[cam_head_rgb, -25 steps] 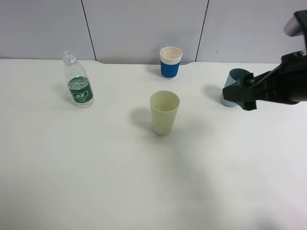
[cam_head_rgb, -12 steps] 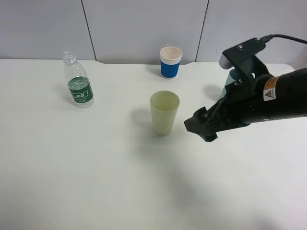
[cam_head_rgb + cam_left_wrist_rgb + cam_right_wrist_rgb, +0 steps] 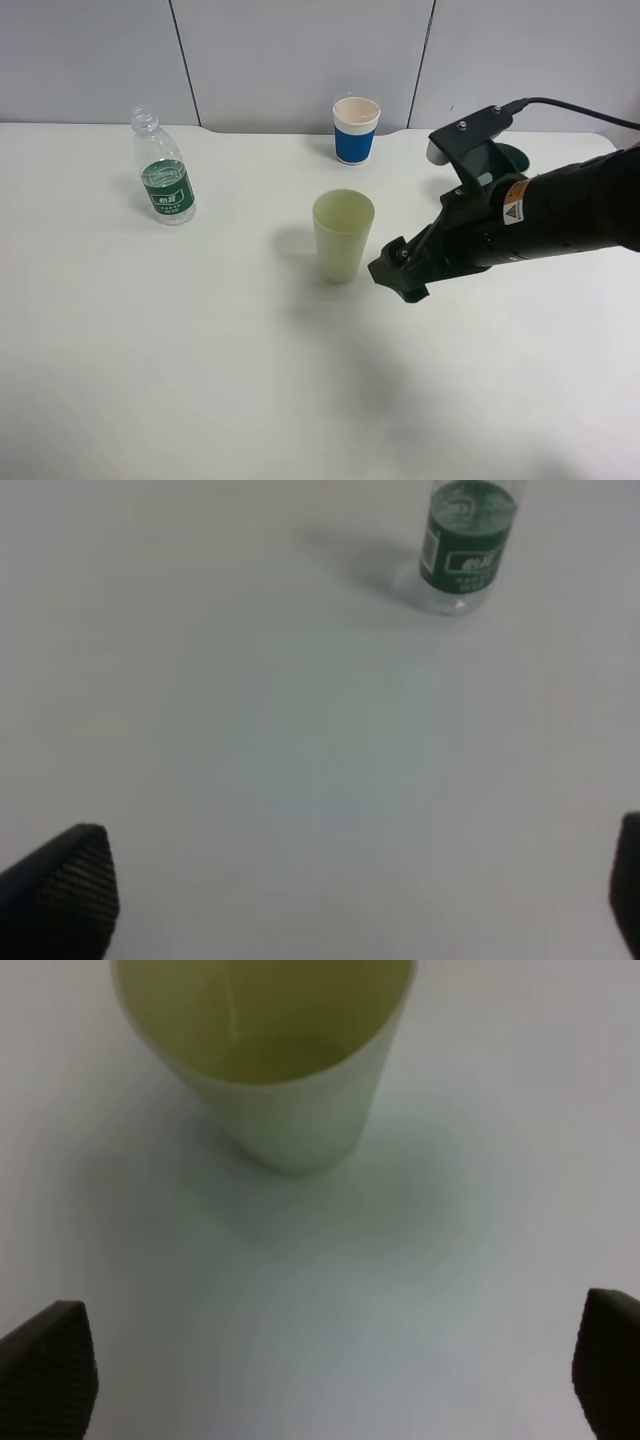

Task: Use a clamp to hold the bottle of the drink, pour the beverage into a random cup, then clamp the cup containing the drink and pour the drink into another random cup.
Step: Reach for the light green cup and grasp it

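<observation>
Tumbler [image 3: 343, 235] is standing upright mid-counter [image 3: 200, 350]. The bottle [image 3: 165, 178] is standing well apart at far left, and the white cup [image 3: 355, 130] is standing beyond the tumbler near the far edge.

Right gripper [image 3: 397, 276] is hovering just right of the tumbler, about level with its upper part and not touching. In the wrist view its fingers [image 3: 45, 1370] are sitting wide apart with the tumbler ahead, not yet between them.

Left gripper [image 3: 345, 895] is showing only in its own wrist view, spread wide and holding nothing, with the bottle well ahead.

Handling, as judged:
- The tumbler is looking like thin, smooth plastic: light, and likely flexing under a squeeze.
- The taper is inviting slip, so a square hold on the mid wall, below the rim, is looking safest.
- Something is glinting at the tumbler's bottom, possibly liquid; cannot tell.
</observation>
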Controlling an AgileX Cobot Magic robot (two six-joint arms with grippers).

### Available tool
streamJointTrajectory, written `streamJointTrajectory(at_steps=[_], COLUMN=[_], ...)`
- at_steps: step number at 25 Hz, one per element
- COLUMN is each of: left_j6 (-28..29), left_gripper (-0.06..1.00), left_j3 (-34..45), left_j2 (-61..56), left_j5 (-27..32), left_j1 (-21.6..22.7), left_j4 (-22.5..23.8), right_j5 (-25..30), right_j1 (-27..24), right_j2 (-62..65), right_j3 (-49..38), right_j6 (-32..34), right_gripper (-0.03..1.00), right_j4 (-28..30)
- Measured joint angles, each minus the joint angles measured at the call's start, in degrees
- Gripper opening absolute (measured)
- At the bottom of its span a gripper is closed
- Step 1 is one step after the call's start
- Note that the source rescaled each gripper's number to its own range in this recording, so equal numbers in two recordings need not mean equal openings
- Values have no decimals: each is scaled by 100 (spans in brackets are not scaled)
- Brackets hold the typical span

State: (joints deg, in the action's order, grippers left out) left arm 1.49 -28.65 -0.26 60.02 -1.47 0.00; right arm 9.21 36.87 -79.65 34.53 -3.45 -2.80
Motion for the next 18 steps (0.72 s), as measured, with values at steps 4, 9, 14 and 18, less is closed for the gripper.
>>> streamJointTrajectory(at_steps=[4,9,14,18], left_j6=[0,0,0,0], left_gripper=[100,100,100,100], left_j3=[0,0,0,0], left_j2=[0,0,0,0], left_j5=[0,0,0,0], left_j1=[0,0,0,0], left_j4=[0,0,0,0], right_j5=[-379,-809,-1552,-2594], right_j1=[0,0,0,0], right_j2=[-390,-902,-1358,-1713], right_j3=[0,0,-30,-283], right_j6=[0,0,-6,-94], right_gripper=[100,100,100,100], right_j4=[12,46,149,149])
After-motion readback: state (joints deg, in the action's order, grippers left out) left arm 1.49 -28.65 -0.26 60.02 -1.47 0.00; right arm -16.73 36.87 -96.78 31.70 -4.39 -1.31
